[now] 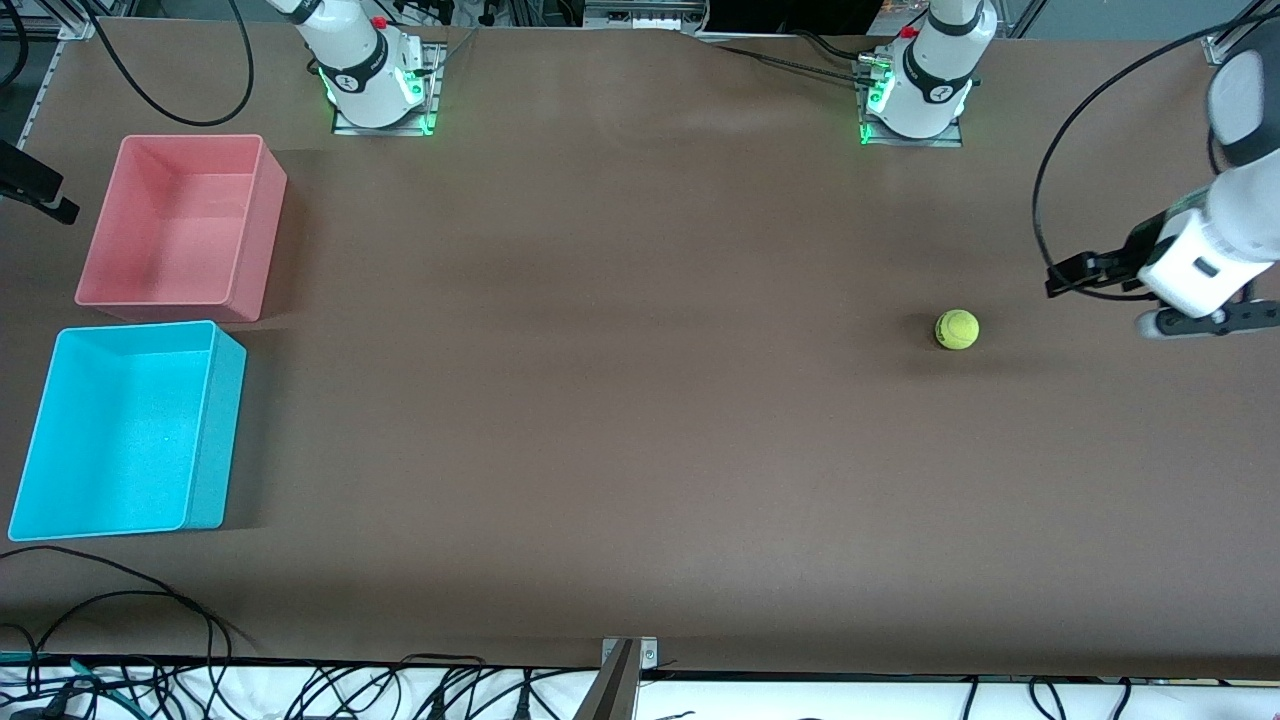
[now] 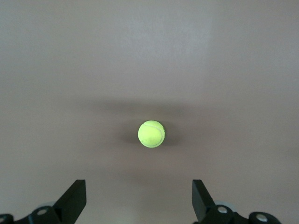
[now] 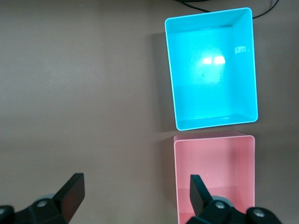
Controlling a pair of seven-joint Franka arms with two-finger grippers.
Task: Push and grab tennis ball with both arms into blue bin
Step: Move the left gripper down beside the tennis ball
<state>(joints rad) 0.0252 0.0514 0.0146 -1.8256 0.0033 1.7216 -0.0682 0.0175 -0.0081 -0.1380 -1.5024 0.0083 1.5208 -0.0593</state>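
Our two claws hang released over the brown counter (image 1: pixel 620 420).
Left claw (image 2: pixel 138 200) faces the fuzzy yellow-green tennis ball (image 1: pixel 957 329) at twelve o'clock; right claw (image 3: pixel 132 196) hovers near the pink plastic bin (image 3: pixel 212 70).

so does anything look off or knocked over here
Nothing stands out. The tennis ball sits alone on the table toward the left arm's end; the blue bin and pink bin stand upright and empty side by side.
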